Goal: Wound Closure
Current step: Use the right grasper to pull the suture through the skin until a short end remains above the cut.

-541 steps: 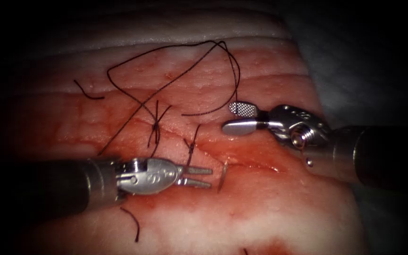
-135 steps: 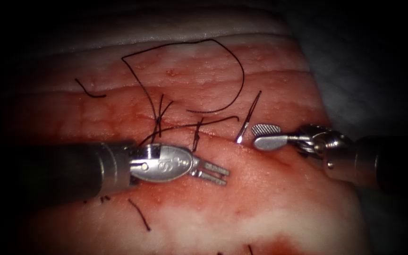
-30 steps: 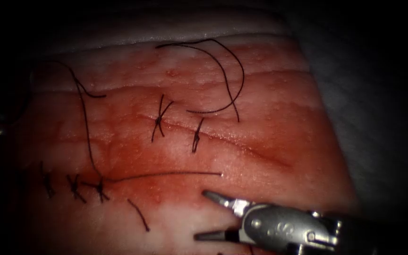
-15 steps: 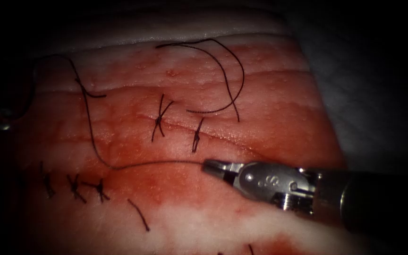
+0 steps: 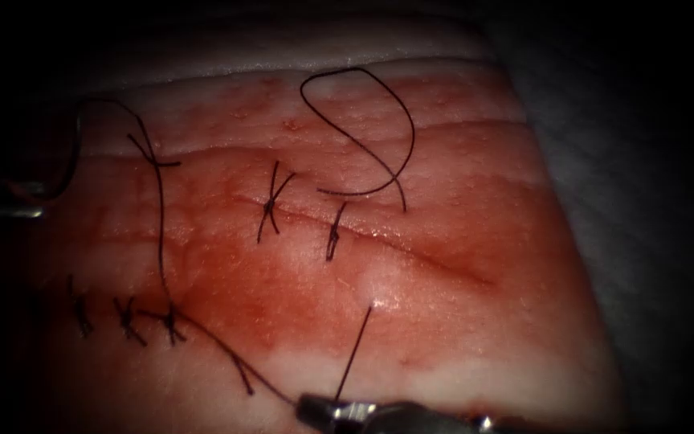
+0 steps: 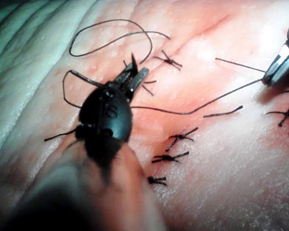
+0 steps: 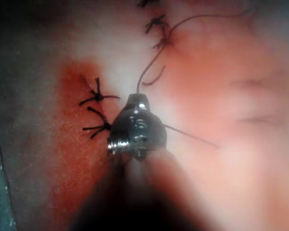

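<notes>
The tissue (image 5: 459, 337) lay wet with red fluid (image 5: 283, 297), its cut (image 5: 443, 265) running from centre toward 4 o'clock in the endoscope view. At 6 o'clock the right end effector (image 5: 327, 411) was clamped on the thread (image 5: 160, 233), which ran from it past three knotted stitches (image 5: 126, 317) left of the cut and on to the left end effector (image 5: 22, 212) at 9 o'clock. What that one gripped could not be told; a dark point at its tip (image 6: 133, 60) may have been the needle, clear of the tissue.

The thread looked light, limp and slick, likely to fray if pinched hard, so it was best held mid-strand, away from knots. A loose loop (image 5: 407, 137) at 12 o'clock and the two stitches on the cut (image 5: 271, 205) lay near its path, where they could snag it.
</notes>
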`<state>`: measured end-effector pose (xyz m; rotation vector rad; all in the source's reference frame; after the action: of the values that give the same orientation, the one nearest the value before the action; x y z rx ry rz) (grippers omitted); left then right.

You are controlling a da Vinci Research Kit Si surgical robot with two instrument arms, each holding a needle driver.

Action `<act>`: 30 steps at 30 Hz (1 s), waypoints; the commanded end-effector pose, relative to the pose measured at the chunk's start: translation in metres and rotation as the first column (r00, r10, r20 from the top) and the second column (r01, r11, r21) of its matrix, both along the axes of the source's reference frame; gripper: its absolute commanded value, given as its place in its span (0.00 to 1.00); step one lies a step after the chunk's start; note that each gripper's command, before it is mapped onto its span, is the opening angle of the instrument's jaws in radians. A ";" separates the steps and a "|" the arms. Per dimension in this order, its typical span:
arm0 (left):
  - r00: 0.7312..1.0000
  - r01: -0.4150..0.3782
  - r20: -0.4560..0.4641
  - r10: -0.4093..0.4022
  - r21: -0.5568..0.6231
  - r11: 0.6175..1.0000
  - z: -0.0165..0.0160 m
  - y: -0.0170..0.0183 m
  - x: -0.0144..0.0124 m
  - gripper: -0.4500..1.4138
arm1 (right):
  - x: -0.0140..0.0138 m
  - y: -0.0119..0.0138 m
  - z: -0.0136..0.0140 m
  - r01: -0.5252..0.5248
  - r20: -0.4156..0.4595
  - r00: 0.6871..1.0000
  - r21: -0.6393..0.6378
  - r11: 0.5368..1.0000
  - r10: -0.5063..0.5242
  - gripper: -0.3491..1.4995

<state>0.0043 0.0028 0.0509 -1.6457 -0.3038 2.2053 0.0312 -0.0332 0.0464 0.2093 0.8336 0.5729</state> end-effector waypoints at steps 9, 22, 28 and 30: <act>1.000 -0.004 -0.016 0.003 -0.029 1.000 0.0006 0.0003 -0.0002 0.00 | 0.0041 -0.0019 -0.0027 0.153 -0.069 0.983 -0.207 0.966 -0.171 0.45; 0.994 0.024 -0.102 -0.030 -0.062 0.998 0.0022 0.0017 0.0013 0.00 | -0.0048 0.0080 0.0037 0.027 -0.141 0.987 -0.314 0.949 -0.075 0.86; 0.992 0.033 -0.116 -0.040 -0.063 0.997 0.0025 0.0016 0.0010 0.00 | -0.0057 0.0103 0.0089 0.015 -0.129 0.990 -0.327 0.945 -0.061 0.82; 0.992 0.034 -0.118 -0.042 -0.063 0.997 0.0026 0.0016 0.0009 0.00 | -0.0056 0.0107 0.0103 0.020 -0.123 0.990 -0.336 0.941 -0.065 0.81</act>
<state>0.0057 0.0042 0.0530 -1.5251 -0.1728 2.2940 0.0250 -0.0228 0.0561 -0.0458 1.0382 0.3739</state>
